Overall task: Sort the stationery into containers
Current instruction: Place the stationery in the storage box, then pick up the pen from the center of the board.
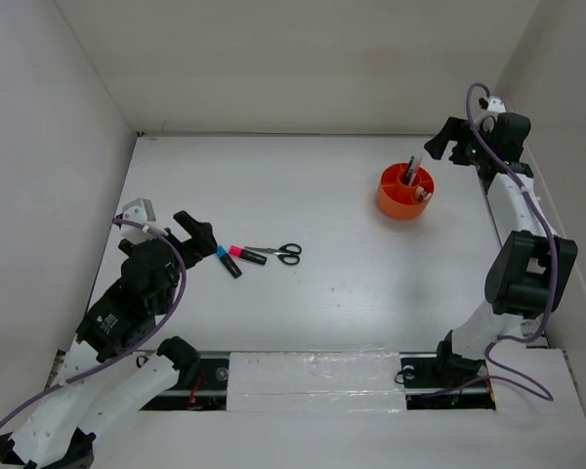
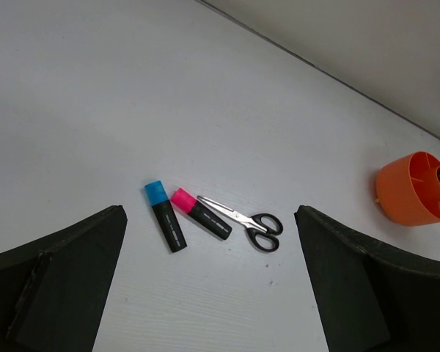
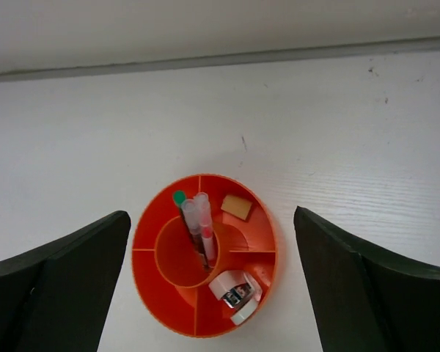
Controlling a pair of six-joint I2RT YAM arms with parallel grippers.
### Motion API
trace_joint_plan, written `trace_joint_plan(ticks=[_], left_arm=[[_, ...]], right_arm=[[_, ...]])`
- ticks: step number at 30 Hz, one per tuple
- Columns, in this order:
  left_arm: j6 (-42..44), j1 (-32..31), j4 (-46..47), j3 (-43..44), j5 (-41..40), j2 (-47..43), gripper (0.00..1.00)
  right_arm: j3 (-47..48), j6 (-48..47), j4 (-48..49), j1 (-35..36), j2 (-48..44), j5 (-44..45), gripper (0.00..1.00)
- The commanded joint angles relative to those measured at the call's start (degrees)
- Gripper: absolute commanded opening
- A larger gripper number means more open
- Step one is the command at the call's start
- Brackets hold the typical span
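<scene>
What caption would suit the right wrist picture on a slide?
Open right gripper looks down on the pot: pens in its central tube, eraser and sharpener in outer compartments.

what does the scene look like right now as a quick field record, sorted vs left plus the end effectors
container: orange pot
central tube: pens
outer compartments: eraser and sharpener, in separate sections
loose on table: blue-capped marker, pink-capped marker, scissors, clustered together
left end effector: open, empty, near the markers
right end effector: open, empty, by the pot
</scene>
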Motion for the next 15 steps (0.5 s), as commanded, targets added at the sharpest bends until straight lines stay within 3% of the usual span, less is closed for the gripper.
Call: trace_joint_plan(ticks=[1, 4, 8, 15], left_arm=[[0.82, 0.26, 1.96, -0.08, -0.74, 0.13, 1.0], [0.3, 0.26, 1.44, -0.08, -1.27, 0.66, 1.0], [0.29, 0.26, 0.91, -0.08, -1.8, 3.03, 1.0], [-4.97, 0.26, -3.57, 2.46, -6.18, 8.56, 1.0]], right_arm=[[2.24, 0.97, -0.17, 2.26, -5.46, 1.83, 1.0], [4.44, -0.86, -4.11, 8.05, -9.68, 6.57, 1.0], [3.75, -5.96, -6.77, 23.31, -15.21, 15.0, 1.0], [-13.38, -4.66, -2.65, 37.69, -24.18, 20.2, 1.0]])
